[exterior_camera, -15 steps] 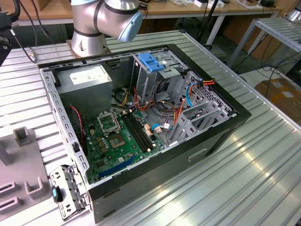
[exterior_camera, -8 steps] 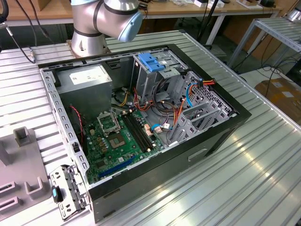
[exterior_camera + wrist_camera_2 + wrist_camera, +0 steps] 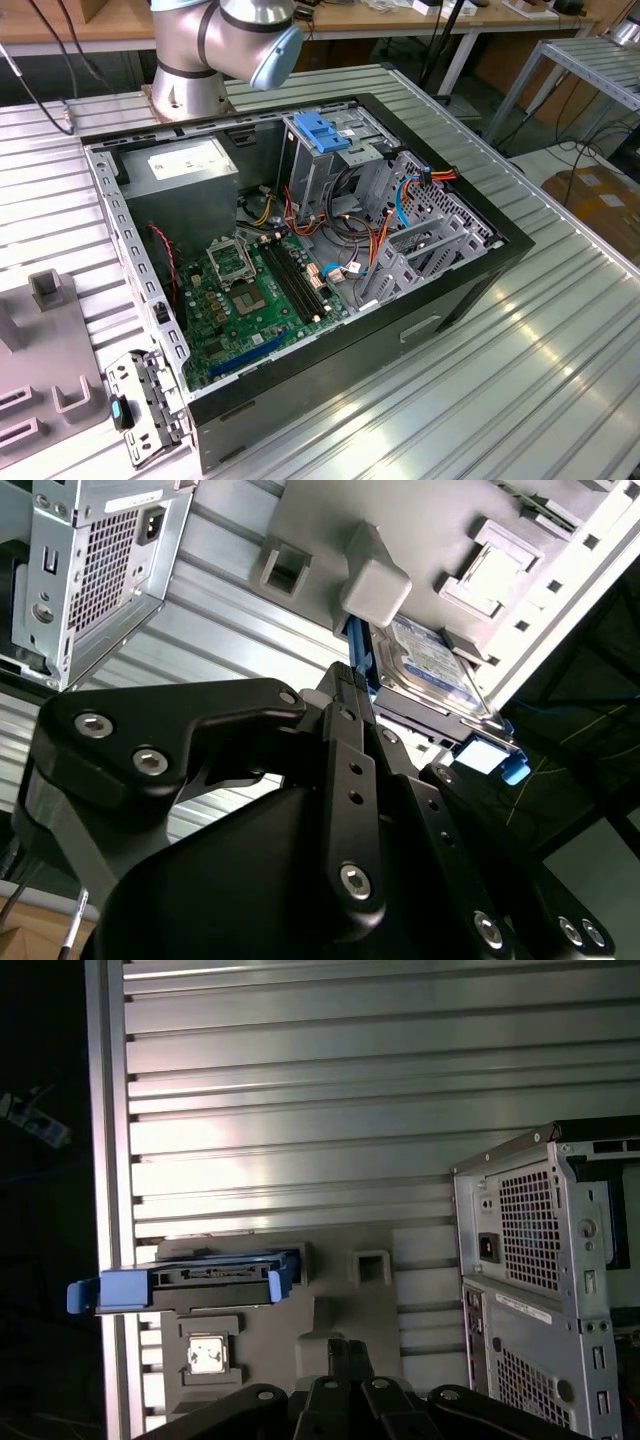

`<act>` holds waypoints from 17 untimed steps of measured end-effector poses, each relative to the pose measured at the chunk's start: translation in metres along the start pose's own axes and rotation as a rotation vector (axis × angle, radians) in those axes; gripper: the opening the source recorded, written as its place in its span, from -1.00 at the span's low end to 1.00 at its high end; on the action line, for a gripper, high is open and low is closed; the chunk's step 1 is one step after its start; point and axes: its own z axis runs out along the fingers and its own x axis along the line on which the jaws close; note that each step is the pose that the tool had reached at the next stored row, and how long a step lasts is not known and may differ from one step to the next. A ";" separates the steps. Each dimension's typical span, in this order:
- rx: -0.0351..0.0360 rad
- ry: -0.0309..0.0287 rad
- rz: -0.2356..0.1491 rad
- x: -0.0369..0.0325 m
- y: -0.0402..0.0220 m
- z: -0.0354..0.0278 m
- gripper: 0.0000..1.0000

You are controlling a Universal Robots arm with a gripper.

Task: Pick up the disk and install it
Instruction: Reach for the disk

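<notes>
At the centre of the exterior view, an open computer case [image 3: 300,250] lies on the ribbed metal tabletop [image 3: 520,380]. Its motherboard is bared, and its drive cage [image 3: 320,175], capped by a blue latch [image 3: 322,133], stands at the upper middle of the frame. The arm's base [image 3: 200,50] rises behind the case at the top edge, and a grey holder [image 3: 45,350] sits at the exterior view's left.

The second wrist view finds the disk [image 3: 430,665] standing on edge in that holder, label facing sideways, framed by blue rails [image 3: 360,655] and tucked just behind a grey post [image 3: 375,585]. The first wrist view catches the disk [image 3: 215,1278] edge-on, across the holder's end at the rim of the tabletop, with one rail end jutting past the rim.

The claw [image 3: 347,1345] hangs over the holder, short of the disk and not touching it. It looks closed and grips nothing.

By these pictures the work stands at its first step, the approach for the pick-up, and the disk is well apart from the cage meant to take it. A clean grasp would seem to call for the claw to part and square up with the disk's long sides, clear of the post.
</notes>
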 end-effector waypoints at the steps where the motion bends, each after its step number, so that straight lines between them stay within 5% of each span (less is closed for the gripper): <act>1: 0.0000 0.0005 0.000 0.0014 -0.0001 0.0000 -0.79; 17: 0.0003 0.0104 0.000 0.0312 -0.0024 0.0003 -0.79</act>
